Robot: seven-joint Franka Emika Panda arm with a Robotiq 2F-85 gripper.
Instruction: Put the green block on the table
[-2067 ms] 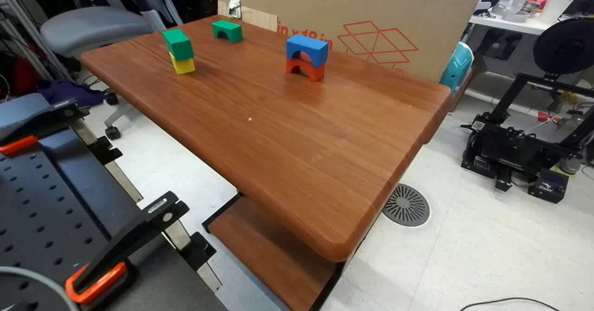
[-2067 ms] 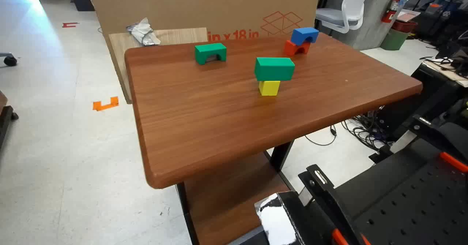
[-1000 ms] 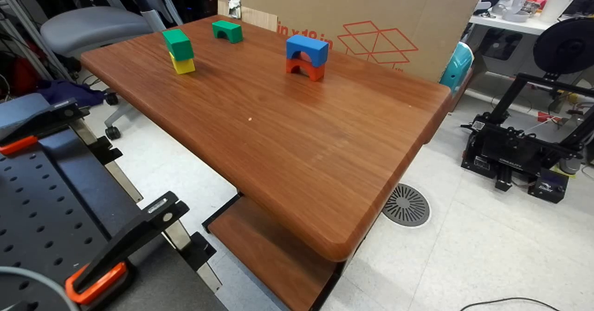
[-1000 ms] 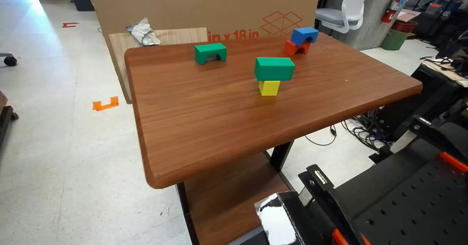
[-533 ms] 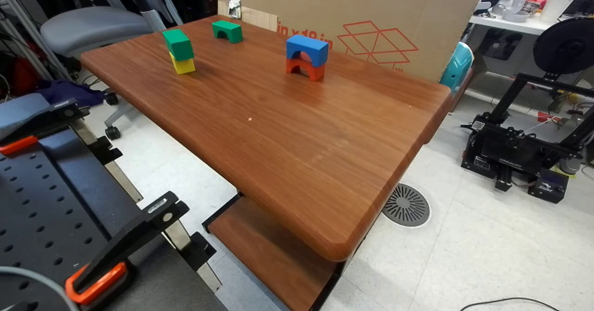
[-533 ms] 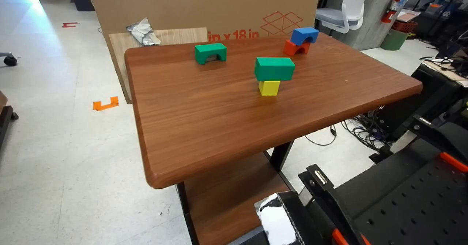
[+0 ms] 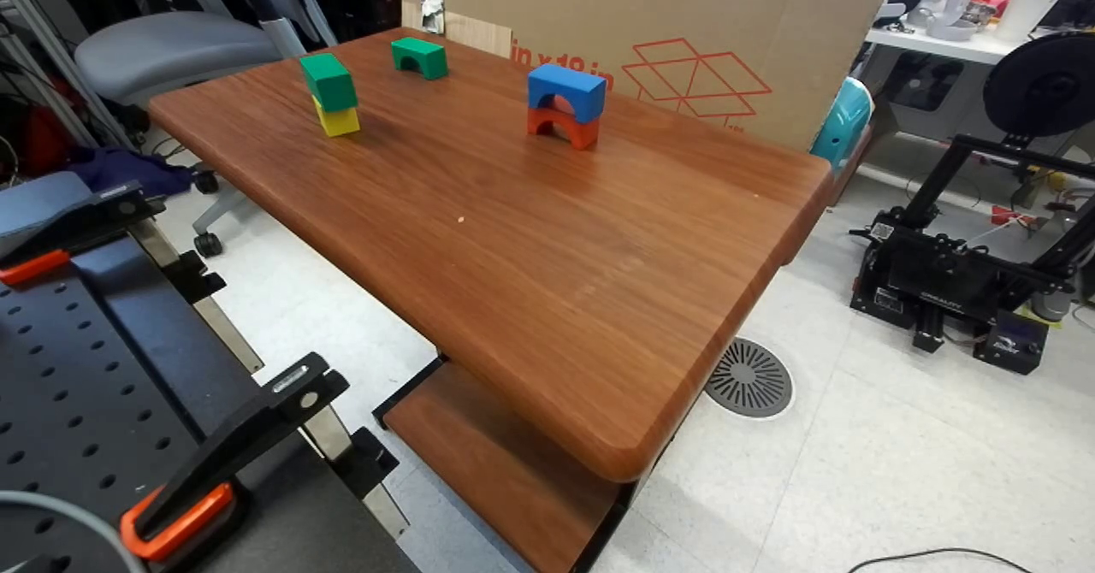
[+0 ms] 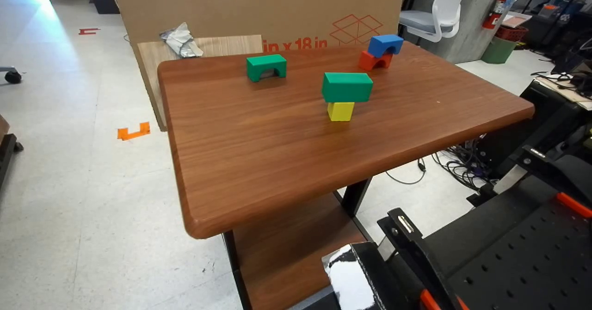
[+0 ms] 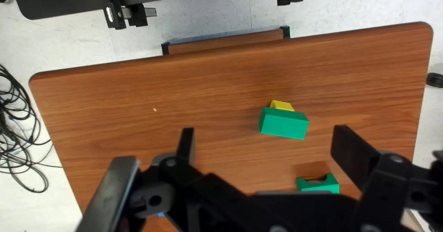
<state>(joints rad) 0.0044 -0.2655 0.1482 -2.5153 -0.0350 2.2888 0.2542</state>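
Your claw (image 9: 262, 142) stands spread, unloaded; the green block (image 8: 348, 88) sits atop the yellow block (image 8: 341, 112). Judged: no step done; you have grasp, lift and set-down on the table (image 8: 259, 152) left

Behind the table (image 8: 268, 148), a cardboard box (image 8: 259, 9) bears red "in x 18 in"; right of the table, in an exterior view, a printer (image 7: 949, 282) reads "CREALITY".
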